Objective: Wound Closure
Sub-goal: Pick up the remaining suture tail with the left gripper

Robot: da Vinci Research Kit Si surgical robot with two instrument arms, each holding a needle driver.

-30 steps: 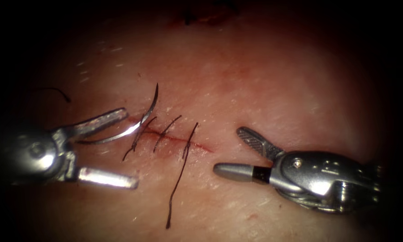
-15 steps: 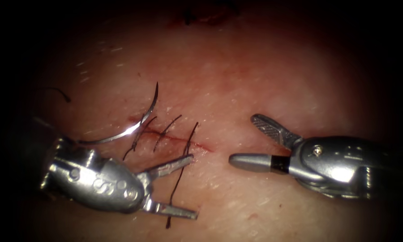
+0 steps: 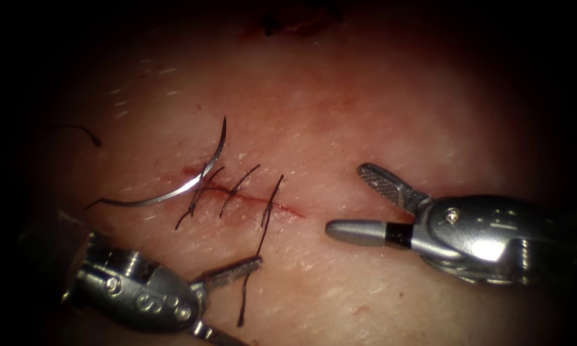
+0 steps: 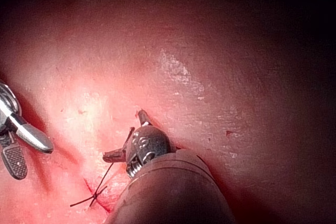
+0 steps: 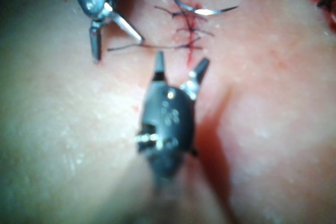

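**Light pooled at the cut, dark all round**

From my console, the backdrop is the tissue [image 3: 365,115] itself, pink and faintly glossy. The lamp falls brightest around the cut [image 3: 250,198] and just below it. Small wet glints lie below it and to its right. Farther from the cut in every direction the surface dims, and at the outer rim it goes black. Well above the cut, at the edge of that dark, I see a small dark red gash [image 3: 295,25]. Up and left of the cut lie a few short pale flecks [image 3: 167,70]. In the left wrist view, the strongest shine sits on a pale patch [image 4: 178,72], well apart from the cut.
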